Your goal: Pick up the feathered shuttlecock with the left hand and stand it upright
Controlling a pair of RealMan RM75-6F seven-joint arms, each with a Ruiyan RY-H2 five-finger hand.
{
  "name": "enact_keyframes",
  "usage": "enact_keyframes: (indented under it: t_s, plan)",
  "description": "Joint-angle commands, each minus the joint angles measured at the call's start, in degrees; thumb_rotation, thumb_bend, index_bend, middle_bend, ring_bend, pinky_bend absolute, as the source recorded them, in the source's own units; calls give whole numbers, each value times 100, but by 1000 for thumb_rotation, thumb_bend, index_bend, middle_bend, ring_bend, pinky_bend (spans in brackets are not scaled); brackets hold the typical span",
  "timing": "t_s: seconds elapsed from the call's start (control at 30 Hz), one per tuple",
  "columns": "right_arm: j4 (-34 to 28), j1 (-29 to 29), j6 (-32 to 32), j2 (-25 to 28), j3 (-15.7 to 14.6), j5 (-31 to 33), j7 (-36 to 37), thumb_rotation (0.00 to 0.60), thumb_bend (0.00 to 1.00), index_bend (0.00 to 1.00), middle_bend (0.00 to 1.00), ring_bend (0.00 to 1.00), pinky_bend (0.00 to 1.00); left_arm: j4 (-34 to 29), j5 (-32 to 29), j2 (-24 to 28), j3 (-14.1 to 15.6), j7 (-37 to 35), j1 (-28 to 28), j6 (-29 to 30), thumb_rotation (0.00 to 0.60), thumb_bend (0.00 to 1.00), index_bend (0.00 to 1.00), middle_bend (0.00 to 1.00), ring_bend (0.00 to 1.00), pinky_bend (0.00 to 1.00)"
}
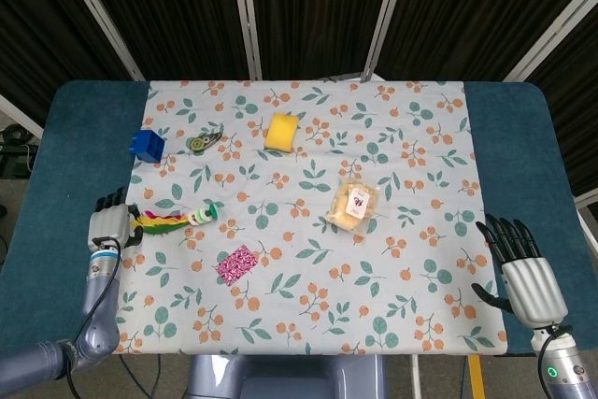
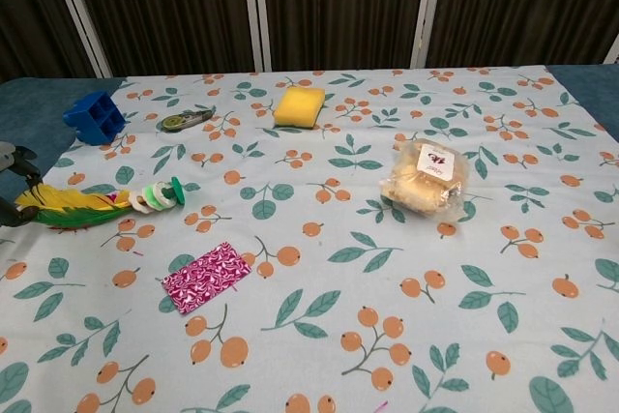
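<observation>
The feathered shuttlecock [image 1: 173, 220] [image 2: 97, 205] lies on its side on the floral cloth at the left, yellow, green and red feathers pointing left, ringed white-green base pointing right. My left hand [image 1: 108, 227] sits at the feather tips. In the chest view, only its fingers [image 2: 17, 160] show at the left edge, spread above the feathers, and the thumb [image 2: 14, 213] lies against the feather ends from below. The shuttlecock rests on the cloth, not lifted. My right hand [image 1: 523, 273] hovers by the near right corner, fingers spread and empty.
A blue block [image 1: 146, 144] and a small grey-green object [image 1: 203, 142] lie behind the shuttlecock. A pink patterned packet [image 1: 236, 263] lies in front of it on the right. A yellow sponge [image 1: 281, 131] and a bagged snack [image 1: 354, 206] sit mid-table.
</observation>
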Motion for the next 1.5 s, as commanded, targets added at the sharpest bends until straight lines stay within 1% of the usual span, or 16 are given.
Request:
enact_keyframes:
  t_s: [0.03, 0.27, 0.47, 0.63, 0.83, 1.0, 1.1, 1.2, 1.33, 1.43, 1.5]
  plan:
    - [1, 0, -2, 0, 0, 1, 3, 600, 89, 4, 0, 0, 0, 5, 16, -12, -1, -25, -1, 19, 600, 500, 568, 0, 0, 0]
    - [-1, -1, -5, 2, -3, 0, -1, 600, 89, 4, 0, 0, 0, 3, 41, -18, 1, -45, -17, 42, 600, 501, 567, 0, 0, 0]
    - [-6, -4, -2, 6, -3, 4, 1, 600, 90, 4, 0, 0, 0, -70, 75, 9, -16, -76, -26, 81, 600, 596, 570, 0, 0, 0]
    - [-7, -5, -3, 9, 4, 16, 7, 600, 89, 4, 0, 0, 0, -290, 277, 160, -14, -57, -44, 194, 600, 605, 573, 0, 0, 0]
    - [-9, -5, -3, 7, 11, 26, 9, 600, 90, 4, 0, 0, 0, -627, 996, 538, 139, 261, -136, 553, 600, 607, 592, 0, 0, 0]
    - [-17, -7, -9, 6, 21, 52, 7, 600, 90, 4, 0, 0, 0, -1203, 1504, 993, 187, 507, -207, 764, 600, 607, 593, 0, 0, 0]
    - [-23, -4, -22, 5, 26, 67, 4, 600, 89, 4, 0, 0, 0, -1492, 2253, 1366, 388, 979, -355, 912, 600, 608, 592, 0, 0, 0]
    - [-24, -4, -20, 5, 26, 64, 3, 600, 89, 4, 0, 0, 0, -1575, 2699, 1542, 514, 1158, -416, 954, 600, 605, 593, 0, 0, 0]
    - [-22, -4, -18, 5, 27, 62, -1, 600, 89, 4, 0, 0, 0, -1623, 3084, 1664, 605, 1252, -465, 975, 600, 607, 599, 0, 0, 0]
    - [-21, -5, -24, 6, 37, 88, 18, 600, 90, 5, 0, 0, 0, -1692, 3622, 1807, 716, 1331, -539, 976, 600, 607, 600, 0, 0, 0]
    - [-21, -3, -30, 7, 40, 94, 22, 600, 90, 4, 0, 0, 0, -1728, 3781, 1855, 752, 1295, -542, 962, 600, 606, 600, 0, 0, 0]
